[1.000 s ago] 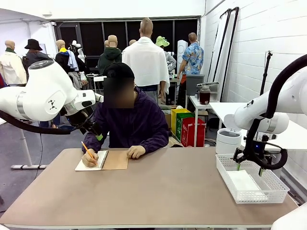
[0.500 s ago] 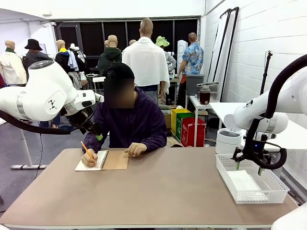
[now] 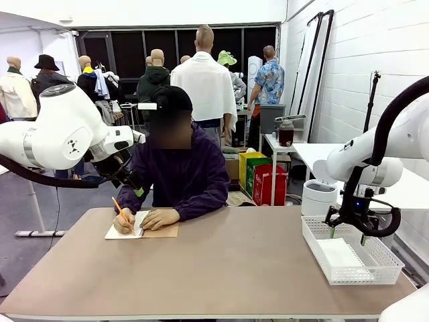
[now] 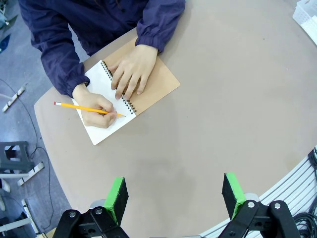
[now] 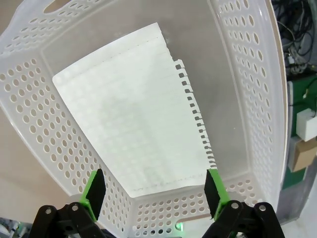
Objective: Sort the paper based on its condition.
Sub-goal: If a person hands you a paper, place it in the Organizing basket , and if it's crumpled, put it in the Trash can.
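Note:
One white sheet of paper [image 5: 133, 114] with a torn, perforated edge lies flat on the bottom of the white perforated basket [image 5: 29, 99]. My right gripper [image 5: 154, 186] hangs open just above it, holding nothing. From the front, the basket [image 3: 312, 236] stands at the table's right end, the paper [image 3: 338, 253] inside it and the right gripper [image 3: 348, 235] over its far side. My left gripper [image 4: 176, 193] is open and empty, high above the table. Beneath it a person writes with a pencil [image 4: 81, 107] on the white page [image 4: 101, 134] of a spiral notebook.
The notebook's brown cover [image 4: 161, 82] is folded out at the table's far left, and the person's other hand [image 4: 130, 72] rests across the spiral. My left arm [image 3: 60, 131] hovers beside the person's shoulder. A white bin [image 3: 318, 196] stands behind the basket.
The person's free hand has slid left from the brown cover onto the spiral. Their head has lifted. Neither arm has moved.

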{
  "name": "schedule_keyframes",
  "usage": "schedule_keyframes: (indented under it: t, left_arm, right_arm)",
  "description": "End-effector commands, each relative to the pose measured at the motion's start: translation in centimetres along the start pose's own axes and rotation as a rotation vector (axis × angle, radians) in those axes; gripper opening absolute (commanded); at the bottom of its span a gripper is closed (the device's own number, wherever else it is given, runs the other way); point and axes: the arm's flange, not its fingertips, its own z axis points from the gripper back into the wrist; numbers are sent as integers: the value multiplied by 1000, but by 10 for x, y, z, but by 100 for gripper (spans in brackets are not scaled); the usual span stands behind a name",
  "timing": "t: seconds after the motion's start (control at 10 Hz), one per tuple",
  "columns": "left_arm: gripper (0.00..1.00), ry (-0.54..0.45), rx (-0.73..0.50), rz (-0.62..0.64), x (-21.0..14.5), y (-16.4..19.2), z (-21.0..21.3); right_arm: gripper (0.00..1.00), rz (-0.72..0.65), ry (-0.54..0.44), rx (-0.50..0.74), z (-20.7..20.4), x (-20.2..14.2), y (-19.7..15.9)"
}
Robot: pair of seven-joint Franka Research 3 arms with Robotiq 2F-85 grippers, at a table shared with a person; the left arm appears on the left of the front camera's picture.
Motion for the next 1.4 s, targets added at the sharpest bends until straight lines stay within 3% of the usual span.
schedule_keyframes:
  t: [0.0,0.4,0.9,1.1,1.3]
  left_arm:
    - [100,-5,-10,4,0,0,1]
    - [100,-5,-10,4,0,0,1]
    - [100,-5,-10,4,0,0,1]
    - [100,-5,-10,4,0,0,1]
    - [100,-5,-10,4,0,0,1]
  right_arm:
    - [100,27,-40,-8,18,-4,10]
    - [100,187,-159,-46,84,-48,56]
    - [100,701,-354,-131,110,-106,126]
    - [100,732,-382,-115,110,-111,136]
    - [100,688,-330,-144,119,-113,142]
